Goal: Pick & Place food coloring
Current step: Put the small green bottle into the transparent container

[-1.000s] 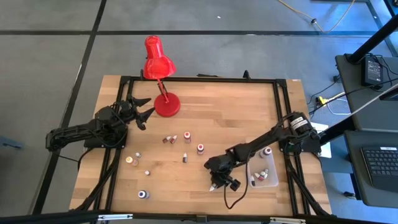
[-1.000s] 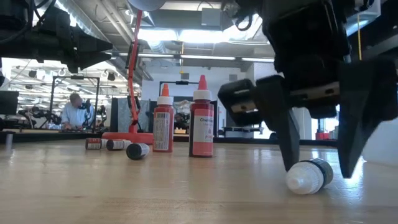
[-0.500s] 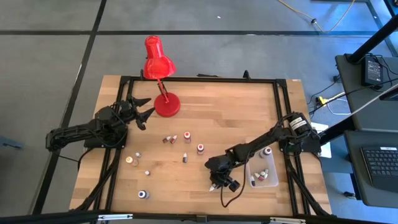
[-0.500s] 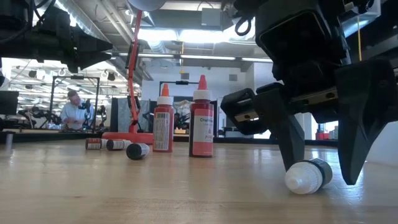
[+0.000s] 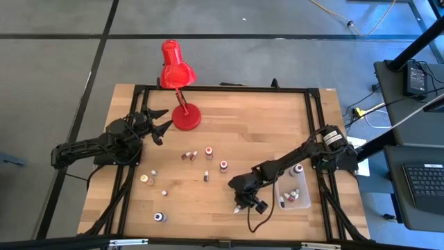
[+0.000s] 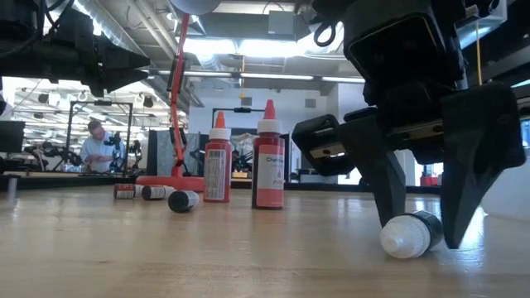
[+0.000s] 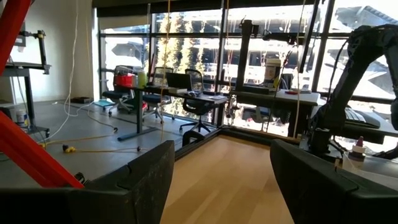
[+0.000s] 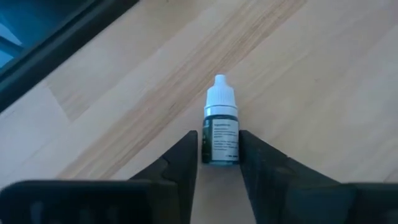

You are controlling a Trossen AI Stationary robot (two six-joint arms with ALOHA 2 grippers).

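My right gripper (image 8: 219, 152) has narrowed its jaws since a second ago; both fingers now press the sides of the food coloring bottle (image 8: 220, 133), which lies on the table (image 8: 298, 74) between them. My left gripper (image 5: 158, 121) waits apart, jaws spread, holding nothing.

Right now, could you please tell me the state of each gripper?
Left gripper: open, empty, near the lamp.
Right gripper: fingers against a lying bottle, closed on it.

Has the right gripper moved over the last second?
Yes. In the low view the right gripper has its fingers closer together around the lying dropper bottle, which stays put on the table.
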